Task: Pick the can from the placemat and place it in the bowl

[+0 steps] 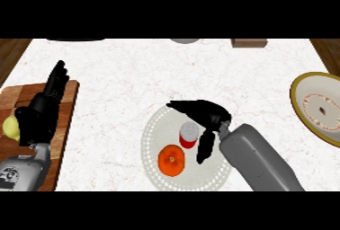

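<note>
In the head view a pale marbled surface carries a round, light placemat near the middle. The can, red-sided with a silvery top, stands upright on the placemat's far half. Just beside it, nearer the view's lower edge, lies a whole orange.

The right robot hand arches over the can. Its fingers reach leftward past the can's far side, and its thumb points down along the can's right side. The hand is spread wide, with the can in the gap between fingers and thumb. Whether any part of the hand touches the can cannot be told. Its grey forearm comes in from the lower right.

The bowl, yellow-rimmed with a patterned inside, sits at the right edge, well apart from the placemat and cut off by the frame.

The left robot hand rests at the left with straight fingers pointing up, holding nothing. It shows above a wooden cutting board that bears a yellow-green fruit.
</note>
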